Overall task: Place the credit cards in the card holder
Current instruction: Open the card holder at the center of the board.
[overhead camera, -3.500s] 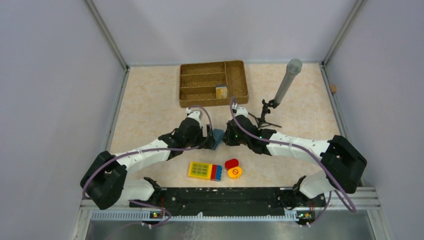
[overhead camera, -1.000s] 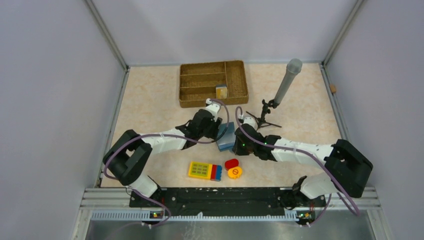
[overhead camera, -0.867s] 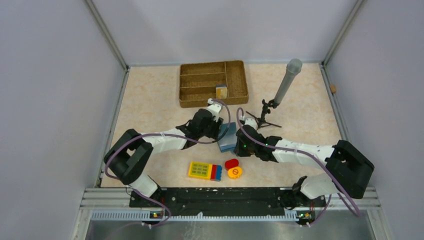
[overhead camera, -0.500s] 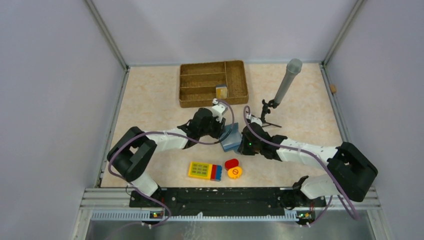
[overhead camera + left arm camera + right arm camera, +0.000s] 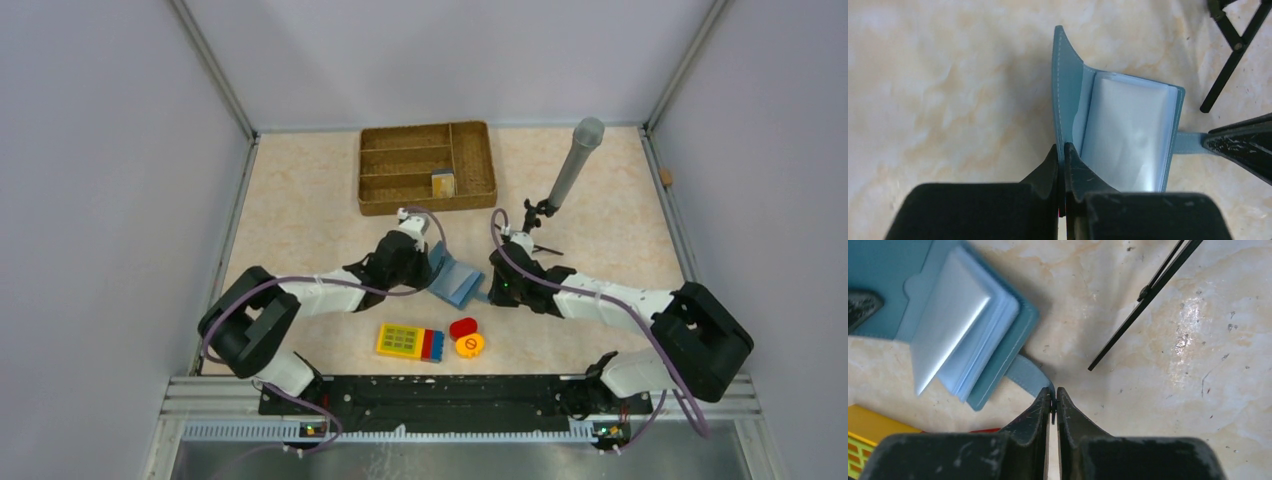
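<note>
Card holder (image 5: 458, 281): squarish teal wallet, stitched edge, glossy clear sleeves inside. It lies open on the beige marbled table (image 5: 300, 230), between both arms. Left gripper (image 5: 1062, 151) is clamped on the raised cover flap. Right gripper (image 5: 1053, 394) is clamped on the strap tab.

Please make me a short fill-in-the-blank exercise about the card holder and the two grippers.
The card holder lies ___ on the table. Its raised cover is pinched by the ___. The right gripper is shut on the snap ___.
Missing: open; left gripper; tab.
</note>
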